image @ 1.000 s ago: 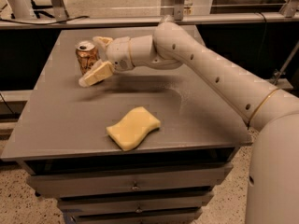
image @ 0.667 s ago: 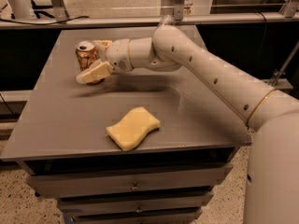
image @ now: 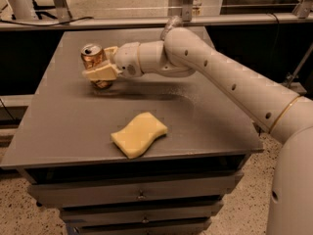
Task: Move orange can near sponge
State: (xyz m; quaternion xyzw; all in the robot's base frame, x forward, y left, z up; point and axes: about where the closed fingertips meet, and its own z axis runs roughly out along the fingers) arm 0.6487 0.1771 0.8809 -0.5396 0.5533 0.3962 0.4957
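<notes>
Since the earlier frame the near finger of the gripper (image: pixel 97 62) has swung up from a downward slant to lie level across the front of the orange can (image: pixel 92 57), and the wrist has stayed about as far from it.

The grey table (image: pixel 205 111) fills most of the view. The pale arm (image: pixel 230 82) reaches across it from the right edge, as the camera sees it, toward the back left corner. The sponge (image: pixel 139 134) lies flat near the front edge, about midway along it, its long axis running on a diagonal from front left to back right.

The orange can stands near the back left corner, upright or very slightly tipped, silver top showing. The gripper is there with it: one yellow finger crosses the can's near side at mid-height and the other shows behind it, and the jaws are still closing on the can. Whether its base rests on the table or is just clear of it I cannot tell.

The coming move turns on one line: from the can the sponge lies toward the front edge and somewhat toward the right edge, well apart, with bare table between. The carry should therefore run diagonally forward and end just beside the sponge.
</notes>
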